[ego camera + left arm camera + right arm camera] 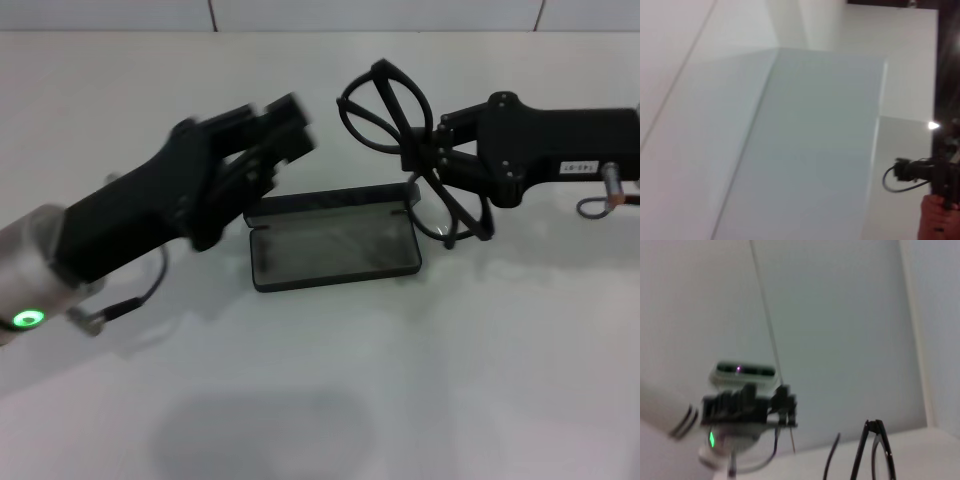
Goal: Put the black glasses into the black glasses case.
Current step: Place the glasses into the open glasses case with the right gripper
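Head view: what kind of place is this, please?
Probably a lab or test bench: a plain white table against a pale tiled wall, bare except the open black glasses case and the black glasses held by the right gripper.

black glasses case on table centre, black glasses above its right end, left gripper behind-left

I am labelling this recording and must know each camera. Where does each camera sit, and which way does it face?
Head view: above, facing down at the white table; shows the left gripper, the right gripper holding the thin black-framed glasses, and the open matte black glasses case.
Left wrist view: faces pale walls; no own fingers.
Right wrist view: faces the left gripper.
Head and right wrist views share the glasses.
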Available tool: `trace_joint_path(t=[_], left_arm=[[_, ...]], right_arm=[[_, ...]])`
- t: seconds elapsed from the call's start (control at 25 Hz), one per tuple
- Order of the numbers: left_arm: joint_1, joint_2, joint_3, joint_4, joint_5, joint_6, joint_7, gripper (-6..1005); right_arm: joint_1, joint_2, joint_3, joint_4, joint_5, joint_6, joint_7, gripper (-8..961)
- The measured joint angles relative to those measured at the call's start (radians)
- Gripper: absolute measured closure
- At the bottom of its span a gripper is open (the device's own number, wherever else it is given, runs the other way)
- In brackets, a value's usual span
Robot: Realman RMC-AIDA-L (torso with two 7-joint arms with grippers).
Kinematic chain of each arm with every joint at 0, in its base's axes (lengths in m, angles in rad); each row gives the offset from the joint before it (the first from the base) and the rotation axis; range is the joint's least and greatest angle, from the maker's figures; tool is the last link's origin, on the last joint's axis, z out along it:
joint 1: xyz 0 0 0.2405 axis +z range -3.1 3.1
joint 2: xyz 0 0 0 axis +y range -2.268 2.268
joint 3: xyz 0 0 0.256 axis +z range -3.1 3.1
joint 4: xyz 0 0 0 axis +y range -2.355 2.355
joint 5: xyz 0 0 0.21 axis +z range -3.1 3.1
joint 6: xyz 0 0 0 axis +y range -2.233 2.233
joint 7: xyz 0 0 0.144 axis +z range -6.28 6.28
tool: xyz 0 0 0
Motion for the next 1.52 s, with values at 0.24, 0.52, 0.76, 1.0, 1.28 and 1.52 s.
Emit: trace_joint_path(t=[0.24, 0.52, 0.76, 1.0, 1.28, 1.52], left_arm=[[0.09, 0.036, -0.001, 0.004, 0.009, -0.043, -0.012, 702], [0.122, 0.03, 0.008, -0.004, 0.025, -0.109, -0.012, 531], [0.127, 0.018, 0.005, -0.011, 0.029, -0.137, -0.013, 370], [0.142, 0.027, 0.003, -0.019, 0.028, -0.141, -0.021, 377], [0.173, 0.048, 0.001, -0.012, 0.017, -0.141, -0.057, 378], [0.174, 0.049, 0.0, -0.014, 0.015, -0.148, -0.063, 378]], right_arm=[[0.051, 0.0, -0.027, -0.204, -0.242, -0.01, 0.01, 787], [0.225, 0.029, -0.143, -0.24, -0.477, 0.01, 0.051, 784], [0.276, 0.047, -0.392, -0.184, -0.434, 0.207, 0.079, 782], [0.271, 0.047, -0.517, -0.18, -0.358, 0.338, 0.072, 779], [0.23, 0.047, -0.686, -0.212, -0.27, 0.501, 0.032, 776], [0.229, 0.047, -0.701, -0.221, -0.232, 0.551, -0.006, 774]])
